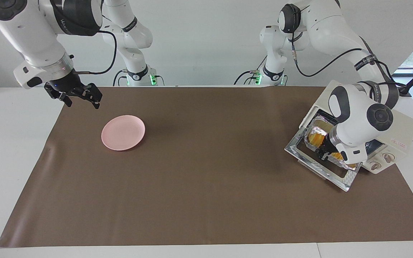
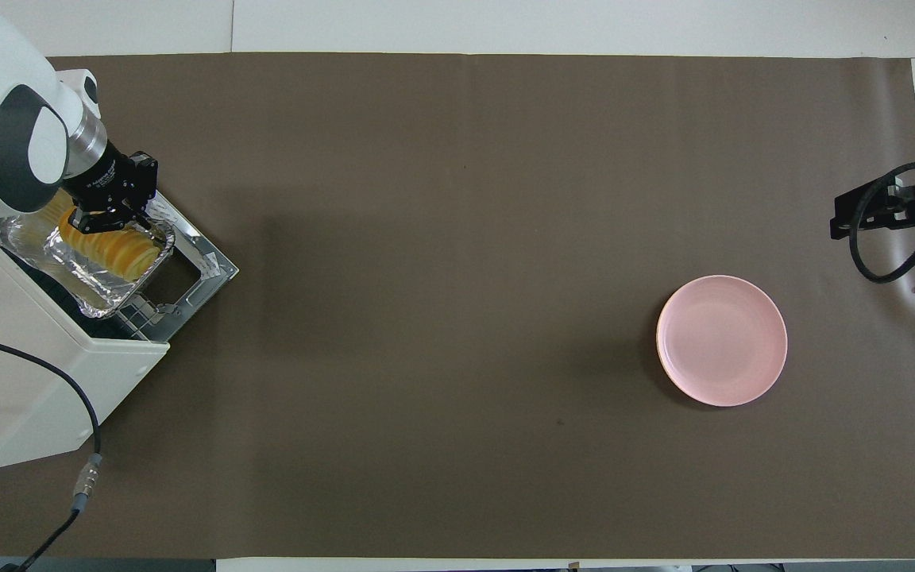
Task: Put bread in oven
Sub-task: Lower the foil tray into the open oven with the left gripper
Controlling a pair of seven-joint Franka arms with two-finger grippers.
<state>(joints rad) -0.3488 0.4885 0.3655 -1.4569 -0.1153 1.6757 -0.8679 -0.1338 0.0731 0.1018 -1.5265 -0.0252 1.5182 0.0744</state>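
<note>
The cream-white oven (image 1: 400, 134) stands at the left arm's end of the table, its glass door (image 1: 326, 172) dropped open. The yellow-orange bread (image 1: 315, 138) lies in a crinkled foil tray (image 1: 348, 165) that rests partly inside the oven's mouth and partly over the open door. My left gripper (image 1: 324, 154) is down at the bread and tray and hides part of them. In the overhead view the left gripper (image 2: 108, 225) sits over the end of the bread (image 2: 120, 253) in the foil tray (image 2: 92, 290). My right gripper (image 1: 81, 97) is open and empty, waiting above the right arm's end of the table.
A round pink plate (image 1: 123, 132) lies bare on the brown mat (image 1: 206, 179) toward the right arm's end; it also shows in the overhead view (image 2: 722, 340). The oven's body (image 2: 52, 373) and open door (image 2: 199, 270) take up the corner at the left arm's end.
</note>
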